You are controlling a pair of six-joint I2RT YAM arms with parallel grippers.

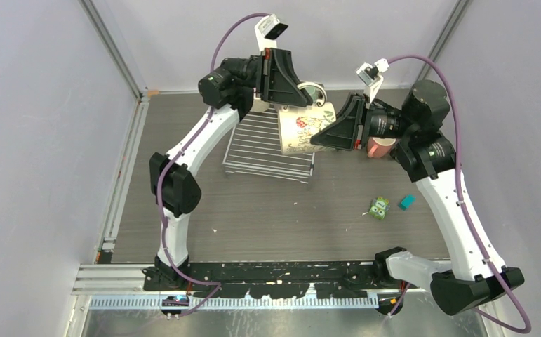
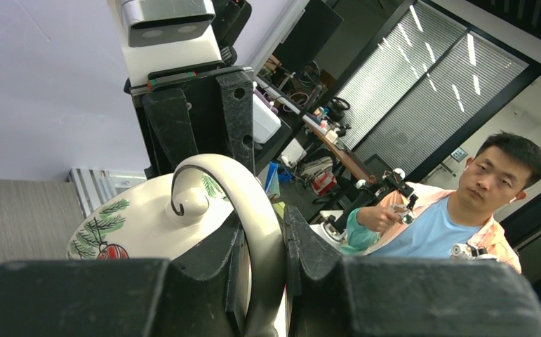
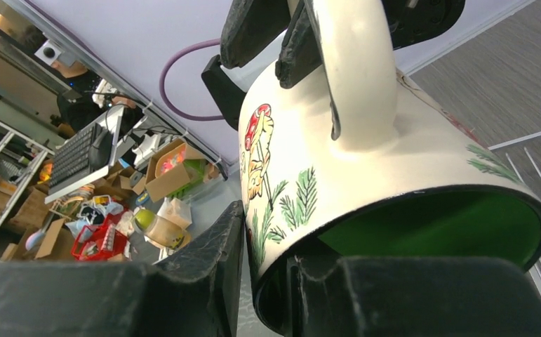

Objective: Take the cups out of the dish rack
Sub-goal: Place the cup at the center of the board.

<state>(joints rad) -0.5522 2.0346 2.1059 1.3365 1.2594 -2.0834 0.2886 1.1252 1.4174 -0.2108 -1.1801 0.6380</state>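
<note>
A cream mug [image 1: 299,130] with painted pine sprigs and a green inside hangs on its side in the air above the right part of the silver wire dish rack [image 1: 253,151]. My left gripper [image 1: 306,96] is shut on the mug's handle [image 2: 253,210], which shows pinched between its jaws in the left wrist view [image 2: 264,260]. My right gripper [image 1: 325,137] is shut on the mug's rim, one finger outside and one inside [image 3: 264,274]. The mug fills the right wrist view [image 3: 365,161]. Another cream mug shows at the back left of the rack, partly hidden behind my left gripper. A salmon pink mug [image 1: 379,147] stands on the table behind my right arm.
A small green toy block [image 1: 378,208] and a teal block [image 1: 407,202] lie on the table at the right. Grey walls with metal posts close in the table on the left, back and right.
</note>
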